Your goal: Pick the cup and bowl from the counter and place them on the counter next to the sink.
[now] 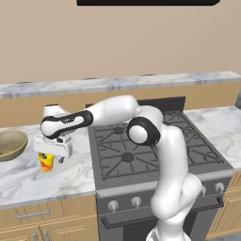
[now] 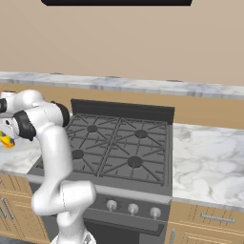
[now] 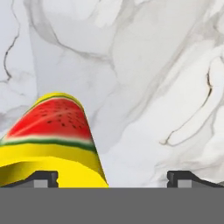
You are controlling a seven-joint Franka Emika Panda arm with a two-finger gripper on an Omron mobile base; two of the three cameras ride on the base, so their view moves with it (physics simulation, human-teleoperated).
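Gripper (image 1: 48,156) hangs right over the cup (image 1: 46,162) on the counter (image 1: 56,176) left of the stove (image 1: 141,146), fingers spread wide, holding nothing. Cup sits off toward one fingertip (image 3: 41,178), not centred. Step looks like cup pickup; next: centre, lower, close. Bowl (image 1: 10,144) waits nearby.

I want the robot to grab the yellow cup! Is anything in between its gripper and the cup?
No. The gripper hangs right over the cup on the counter. The bowl sits off to one side.
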